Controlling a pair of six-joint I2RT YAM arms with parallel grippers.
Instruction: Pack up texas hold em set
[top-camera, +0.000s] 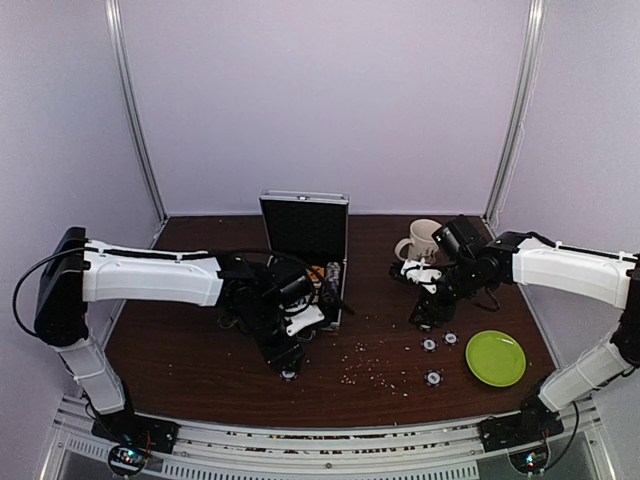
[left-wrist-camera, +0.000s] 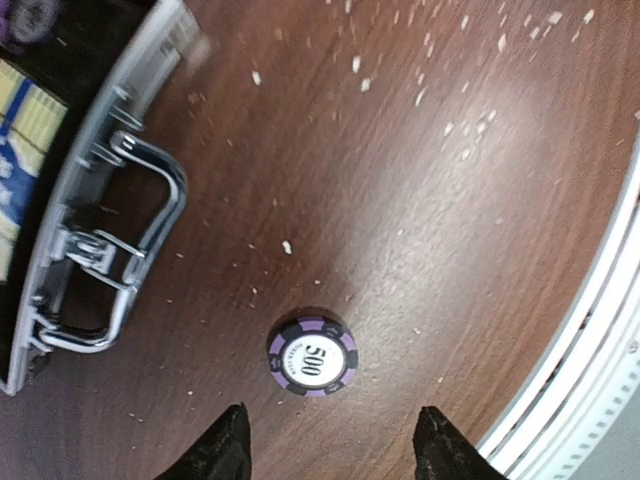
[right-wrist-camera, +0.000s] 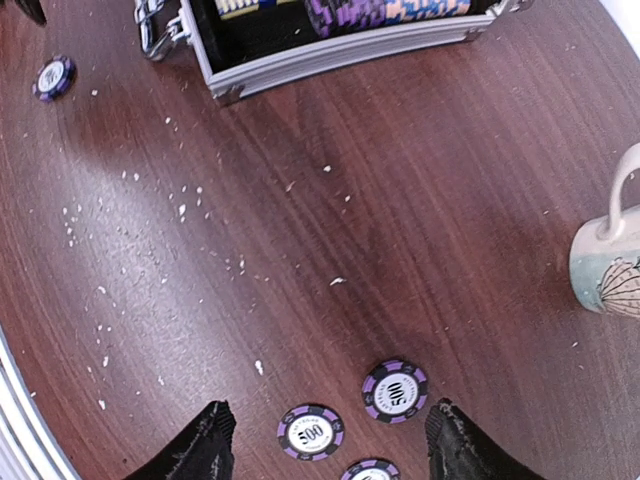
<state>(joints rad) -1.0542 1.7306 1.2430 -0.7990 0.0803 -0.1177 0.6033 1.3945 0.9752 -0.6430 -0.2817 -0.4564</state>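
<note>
The left gripper (left-wrist-camera: 335, 445) hangs open over the table, nothing between its jaws; only its wrist view reads the purple 500 chip (left-wrist-camera: 312, 357) lying just ahead of the fingertips, near the case handle (left-wrist-camera: 140, 235); the overhead view shows the silver case (top-camera: 305, 225) open mid-table, lid upright; the right gripper (right-wrist-camera: 332, 445) hangs open over three chips (right-wrist-camera: 395, 390), the mug (right-wrist-camera: 608, 262) further right; the green plate (top-camera: 495, 357) appears only from overhead.
</note>
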